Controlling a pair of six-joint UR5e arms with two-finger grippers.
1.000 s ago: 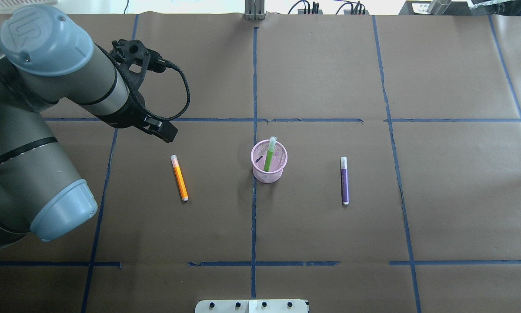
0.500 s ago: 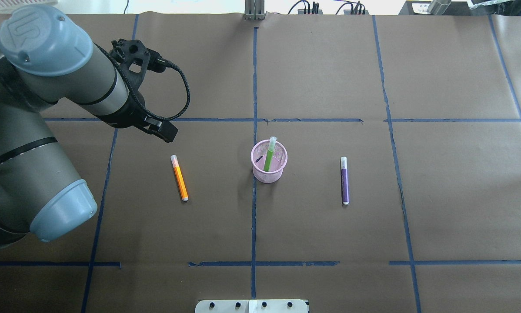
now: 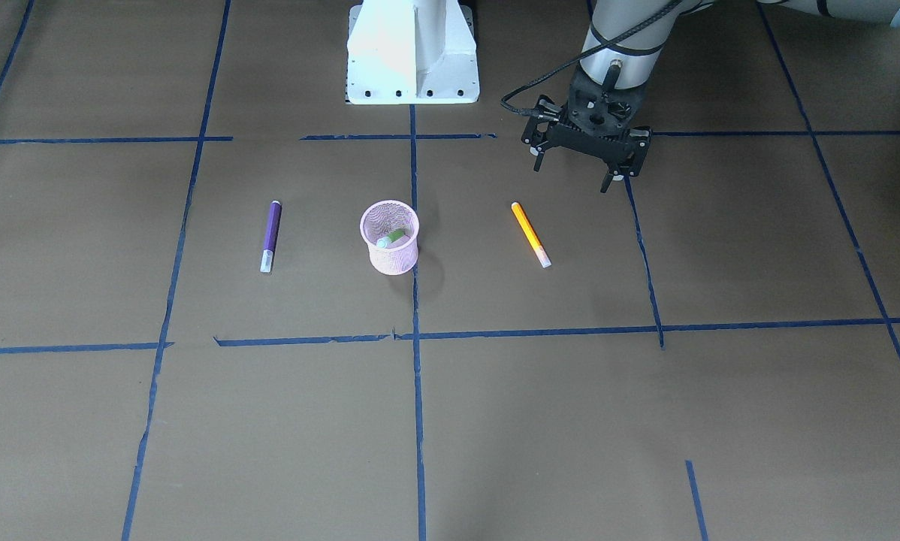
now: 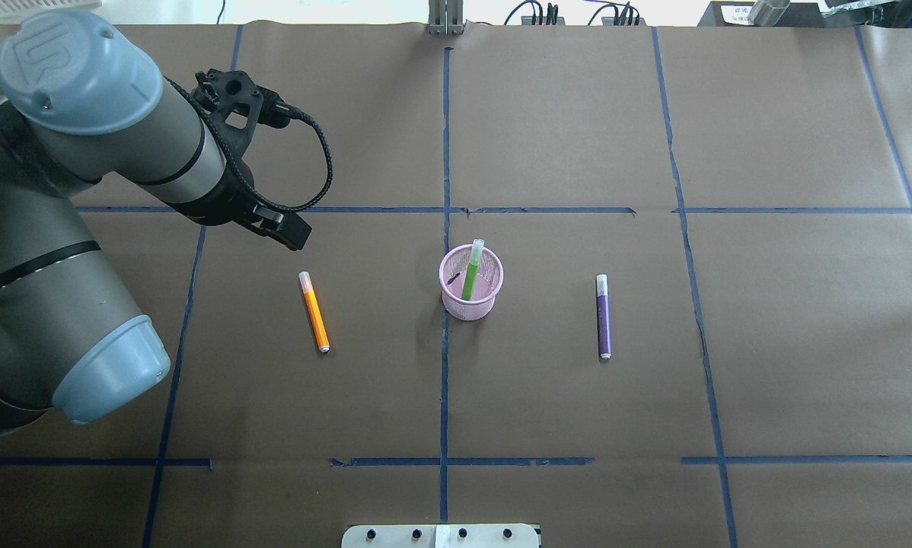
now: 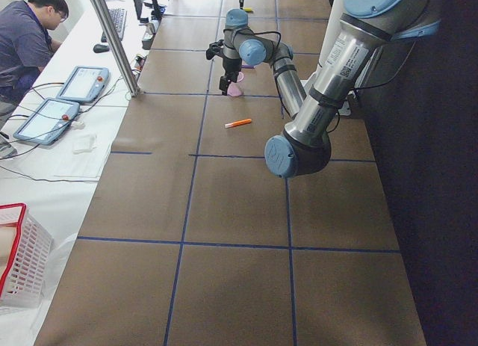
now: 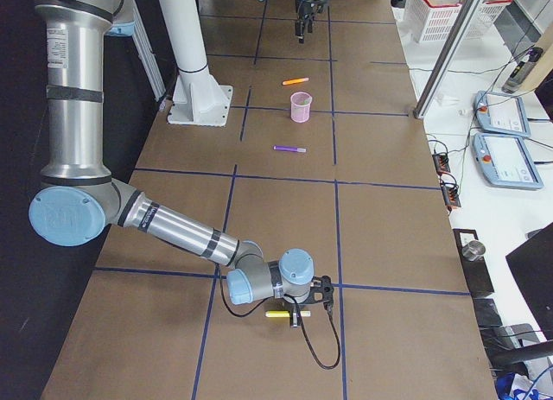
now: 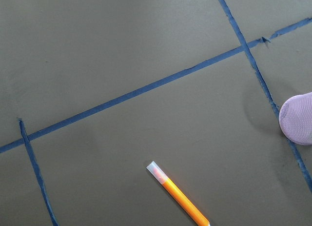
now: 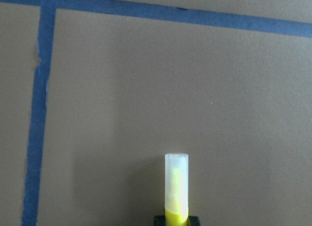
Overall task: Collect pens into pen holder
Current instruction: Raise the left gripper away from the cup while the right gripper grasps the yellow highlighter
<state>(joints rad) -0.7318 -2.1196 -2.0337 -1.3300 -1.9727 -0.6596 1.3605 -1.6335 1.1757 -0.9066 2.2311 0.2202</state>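
The pink mesh pen holder (image 4: 467,306) stands at the table's middle, also in the front view (image 3: 391,257). The green pen (image 4: 471,275) stands in it. The orange pen (image 4: 314,312) lies flat left of it and shows in the left wrist view (image 7: 178,194). The purple pen (image 4: 603,317) lies flat to the right. My left gripper (image 3: 572,177) is open and empty, held above the table behind the orange pen. My right gripper (image 6: 298,315) is low at the table's far right end. In its wrist view, dark jaw tips hold the end of a yellow pen (image 8: 176,187).
The table (image 4: 578,152) is covered in brown paper with a grid of blue tape lines. The robot's white base (image 3: 412,52) stands at the robot's side. An operator (image 5: 30,39) sits at a side desk with tablets, and a white basket (image 5: 22,264) stands beside the table.
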